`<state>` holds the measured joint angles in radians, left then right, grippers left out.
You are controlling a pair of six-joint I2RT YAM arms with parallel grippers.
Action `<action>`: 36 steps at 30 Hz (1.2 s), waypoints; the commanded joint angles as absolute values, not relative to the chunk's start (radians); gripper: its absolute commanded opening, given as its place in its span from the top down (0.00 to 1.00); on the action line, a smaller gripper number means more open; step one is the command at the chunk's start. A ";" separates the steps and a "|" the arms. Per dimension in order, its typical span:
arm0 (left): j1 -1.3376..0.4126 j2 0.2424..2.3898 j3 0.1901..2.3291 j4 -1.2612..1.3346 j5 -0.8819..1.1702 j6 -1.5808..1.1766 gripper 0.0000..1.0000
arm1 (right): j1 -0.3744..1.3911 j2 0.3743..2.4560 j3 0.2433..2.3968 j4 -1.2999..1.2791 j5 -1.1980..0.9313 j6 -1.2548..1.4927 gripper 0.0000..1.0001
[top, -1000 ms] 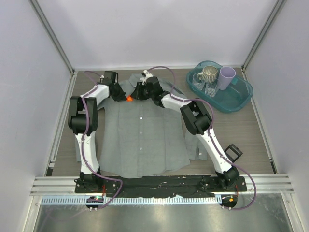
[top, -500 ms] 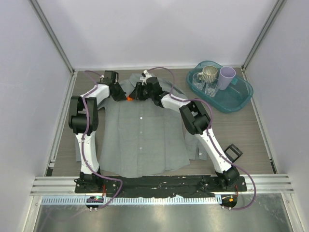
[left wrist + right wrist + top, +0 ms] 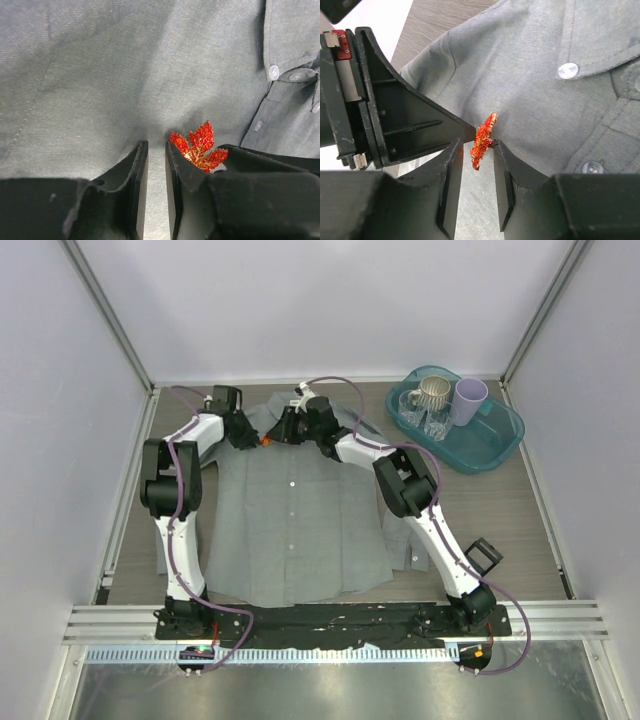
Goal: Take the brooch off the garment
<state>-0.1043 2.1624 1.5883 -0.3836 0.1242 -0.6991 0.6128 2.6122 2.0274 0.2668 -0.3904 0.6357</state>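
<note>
The grey shirt (image 3: 290, 530) lies flat on the table, collar at the far end. The red-orange brooch (image 3: 265, 439) sits just left of the collar, between both grippers. In the left wrist view the brooch (image 3: 199, 146) faces me, just right of my left gripper (image 3: 156, 150), whose fingers stand close together with shirt cloth (image 3: 125, 75) showing between them. In the right wrist view the brooch (image 3: 482, 140) stands edge-on between the parted fingers of my right gripper (image 3: 478, 150). The right finger touches its back; the left finger is a little apart. The left gripper's body (image 3: 410, 120) is right beside it.
A teal tray (image 3: 500, 445) at the far right holds a ribbed mug (image 3: 433, 392), a purple cup (image 3: 470, 398) and a clear glass (image 3: 415, 405). White shirt buttons (image 3: 568, 70) lie near the brooch. Enclosure walls stand on three sides.
Both grippers and the brooch have shifted slightly toward the far left; less of the orange spot shows between them in the top view.
</note>
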 commanded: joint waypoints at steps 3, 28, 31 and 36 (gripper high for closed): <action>-0.087 2.071 1.580 -0.377 0.118 -0.700 0.71 | 0.626 2.617 2.072 0.351 -0.469 0.683 0.64; -0.084 1.991 1.490 -0.342 0.130 -0.693 0.63 | 0.623 2.689 2.126 0.456 -0.514 0.879 0.64; -0.086 1.977 1.482 -0.362 0.101 -0.666 0.66 | 0.618 2.698 2.126 0.494 -0.531 0.916 0.64; -0.104 1.947 1.440 -0.344 0.042 -0.582 0.59 | 0.617 2.712 2.135 0.529 -0.541 0.972 0.64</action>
<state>-0.0872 2.0216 1.4631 -0.3733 0.1013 -0.6666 0.6174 2.6995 2.0857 0.4412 -0.5117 0.9085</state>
